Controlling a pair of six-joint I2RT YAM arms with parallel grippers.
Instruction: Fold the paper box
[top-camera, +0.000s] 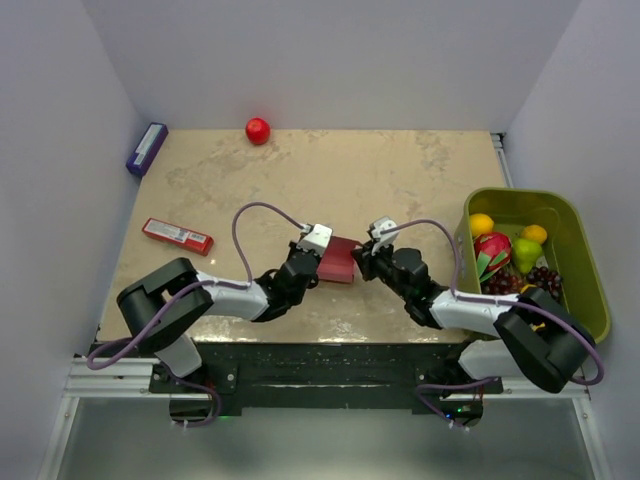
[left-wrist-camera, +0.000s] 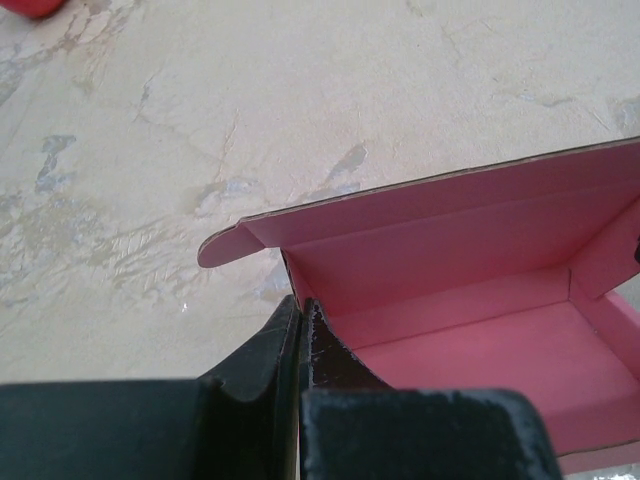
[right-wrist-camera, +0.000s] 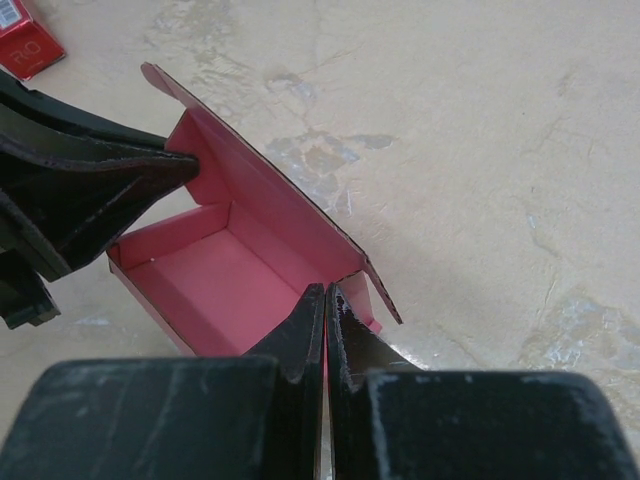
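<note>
The paper box (top-camera: 338, 258) is pink card, standing open-topped on the table between both arms. In the left wrist view the paper box (left-wrist-camera: 470, 310) shows its pink floor, long back wall and a rounded tab. My left gripper (left-wrist-camera: 301, 312) is shut on the box's left end wall. In the right wrist view the paper box (right-wrist-camera: 215, 275) lies ahead, with my right gripper (right-wrist-camera: 327, 295) shut on its right end wall beside a loose flap. From above, the left gripper (top-camera: 322, 262) and right gripper (top-camera: 357, 262) pinch opposite ends. The left gripper's fingers (right-wrist-camera: 100, 185) show there too.
A narrow red packet (top-camera: 177, 236) lies at the left of the table, its corner (right-wrist-camera: 25, 40) also showing in the right wrist view. A purple box (top-camera: 146, 148) sits at the far left corner, a red ball (top-camera: 257, 130) at the back. A green bin (top-camera: 582, 245) of fruit stands at the right.
</note>
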